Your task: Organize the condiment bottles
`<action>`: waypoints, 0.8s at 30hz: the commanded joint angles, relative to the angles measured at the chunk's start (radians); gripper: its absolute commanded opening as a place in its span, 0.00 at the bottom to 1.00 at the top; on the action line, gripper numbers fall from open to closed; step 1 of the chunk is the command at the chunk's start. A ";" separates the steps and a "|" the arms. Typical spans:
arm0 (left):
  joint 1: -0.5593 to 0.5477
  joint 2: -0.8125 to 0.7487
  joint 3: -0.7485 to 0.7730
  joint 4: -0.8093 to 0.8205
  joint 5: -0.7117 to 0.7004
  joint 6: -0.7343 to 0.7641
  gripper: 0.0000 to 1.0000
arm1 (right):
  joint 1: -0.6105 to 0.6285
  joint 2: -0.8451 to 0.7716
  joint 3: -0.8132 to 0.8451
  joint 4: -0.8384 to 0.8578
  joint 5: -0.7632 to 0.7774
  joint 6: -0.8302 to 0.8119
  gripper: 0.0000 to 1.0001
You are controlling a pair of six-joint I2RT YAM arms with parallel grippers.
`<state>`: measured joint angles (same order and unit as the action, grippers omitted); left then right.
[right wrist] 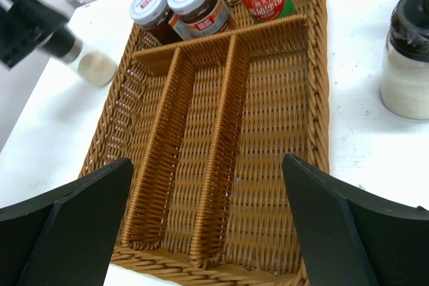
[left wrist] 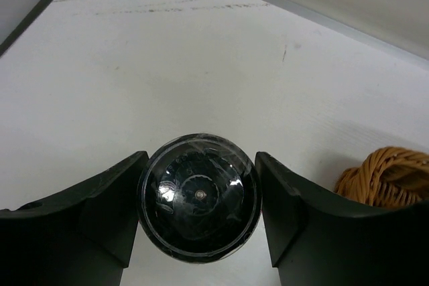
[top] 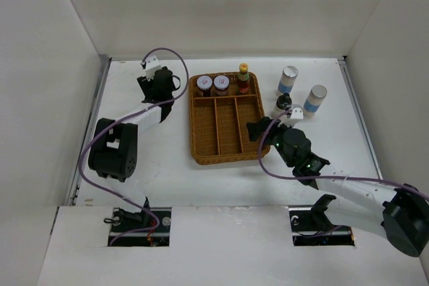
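Note:
My left gripper (left wrist: 201,160) is shut on a dark-lidded jar (left wrist: 198,195), seen from above on the white table left of the wicker tray (top: 224,140). The right wrist view shows that jar (right wrist: 96,67) holding white contents. My right gripper (right wrist: 208,161) hangs open over the tray's near end, nothing between its fingers. Two pink-white-lidded jars (top: 205,84) (top: 221,84) and a yellow-capped sauce bottle (top: 243,78) stand in the tray's far compartment. A black-capped white bottle (top: 282,106) and two silver-capped shakers (top: 288,80) (top: 314,100) stand on the table right of the tray.
The tray's three long compartments (right wrist: 221,165) hold nothing. White walls close in the table on the left, back and right. The left arm's purple cable (top: 161,51) loops above its wrist.

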<state>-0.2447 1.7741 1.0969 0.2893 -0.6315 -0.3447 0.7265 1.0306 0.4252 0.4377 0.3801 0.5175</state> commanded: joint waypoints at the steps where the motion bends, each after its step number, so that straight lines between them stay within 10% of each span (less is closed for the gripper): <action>1: -0.029 -0.192 -0.052 0.082 -0.048 0.010 0.35 | -0.006 -0.021 0.000 0.058 -0.006 0.009 1.00; 10: -0.248 -0.441 -0.164 0.076 -0.062 -0.002 0.35 | -0.011 -0.038 -0.005 0.056 0.002 0.009 1.00; 24: -0.400 -0.262 -0.086 0.143 -0.007 -0.033 0.36 | -0.020 -0.086 -0.023 0.048 0.029 0.012 1.00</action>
<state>-0.6418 1.4975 0.9493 0.3080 -0.6460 -0.3637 0.7124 0.9710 0.4084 0.4355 0.3893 0.5205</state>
